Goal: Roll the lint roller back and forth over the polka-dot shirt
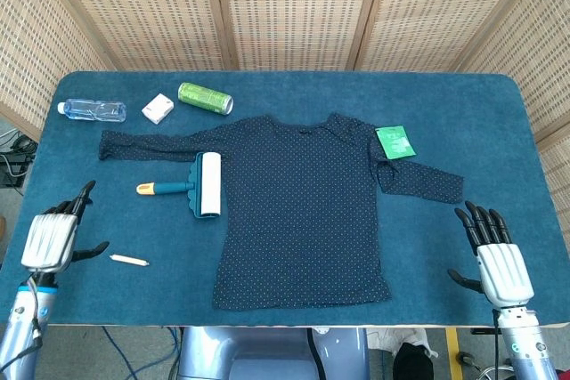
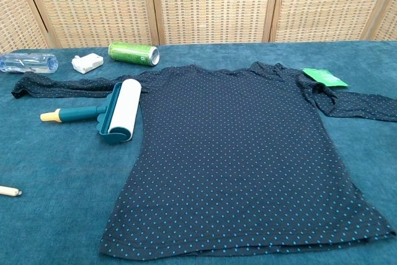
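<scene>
A: Left hand (image 1: 52,239)?
B: Low at the near left edge of the table (image 1: 499,122), turned partly on edge, fingers apart and pointing away, holding nothing. Touching no object.

A: Right hand (image 1: 500,260)?
B: At the near right corner, back up, fingers spread and straight, nothing in them. Close to the shirt, not touching it.

A: Closest to the left hand?
B: Small wooden stick (image 1: 129,260), lying flat just beside it, toward the shirt.

A: Lint roller (image 1: 198,186)?
B: Untouched, lying flat on the blue cloth beyond the stick. White roll alongside the left edge of the polka-dot shirt (image 1: 303,211), just under the left sleeve; whether touching the fabric, cannot tell. Teal handle with yellow tip pointing left.

A: Shirt itself?
B: Spread flat in the middle, neck to the far side, one sleeve stretched left, the other bent on the right.

A: Farther out?
B: Green packet (image 1: 394,141) by the right shoulder. Far left: green can (image 1: 205,98) on its side, small white box (image 1: 158,108), clear water bottle (image 1: 93,110) lying down.
</scene>
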Controlling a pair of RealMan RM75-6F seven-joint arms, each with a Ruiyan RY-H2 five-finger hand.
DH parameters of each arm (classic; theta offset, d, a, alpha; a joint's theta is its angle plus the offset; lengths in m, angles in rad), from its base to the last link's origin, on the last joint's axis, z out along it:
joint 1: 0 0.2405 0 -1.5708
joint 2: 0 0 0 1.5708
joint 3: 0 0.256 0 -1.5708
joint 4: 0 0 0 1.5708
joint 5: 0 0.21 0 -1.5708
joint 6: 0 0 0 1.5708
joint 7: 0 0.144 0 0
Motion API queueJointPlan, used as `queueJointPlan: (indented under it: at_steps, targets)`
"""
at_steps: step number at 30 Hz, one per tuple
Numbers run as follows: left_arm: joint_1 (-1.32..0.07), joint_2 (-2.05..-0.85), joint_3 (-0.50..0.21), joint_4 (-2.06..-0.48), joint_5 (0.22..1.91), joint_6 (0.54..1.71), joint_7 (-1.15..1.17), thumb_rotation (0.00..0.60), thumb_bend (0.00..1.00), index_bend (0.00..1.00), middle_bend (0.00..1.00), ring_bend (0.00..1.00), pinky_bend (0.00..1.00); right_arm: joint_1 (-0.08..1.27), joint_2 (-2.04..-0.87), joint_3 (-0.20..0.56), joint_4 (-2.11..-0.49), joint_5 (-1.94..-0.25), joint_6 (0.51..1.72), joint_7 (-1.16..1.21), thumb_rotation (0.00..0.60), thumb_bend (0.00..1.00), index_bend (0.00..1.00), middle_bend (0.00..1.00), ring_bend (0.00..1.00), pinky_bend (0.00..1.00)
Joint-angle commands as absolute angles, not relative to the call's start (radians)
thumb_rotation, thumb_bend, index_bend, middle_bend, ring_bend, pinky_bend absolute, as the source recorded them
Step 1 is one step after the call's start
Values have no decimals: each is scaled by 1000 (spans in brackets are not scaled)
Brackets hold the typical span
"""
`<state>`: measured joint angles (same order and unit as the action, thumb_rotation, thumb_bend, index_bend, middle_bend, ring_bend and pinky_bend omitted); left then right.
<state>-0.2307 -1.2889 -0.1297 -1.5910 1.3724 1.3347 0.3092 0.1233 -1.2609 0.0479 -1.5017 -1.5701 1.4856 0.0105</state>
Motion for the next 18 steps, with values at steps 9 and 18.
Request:
queueJointPlan:
  at_steps: [9,18]
  targets:
    - [-456,-1253,-240,-1560,1127,992,372,600,99,225,766,686,698,129,-1271,54,-1484,-1543,1461,8,600,30,0,0,0,0]
    - [-593,-1328,-254,-1437,986,878,494,600,202,342,776,691,699,134,-1278,65,-1462,-1512,1440,16,600,30,0,0,0,0]
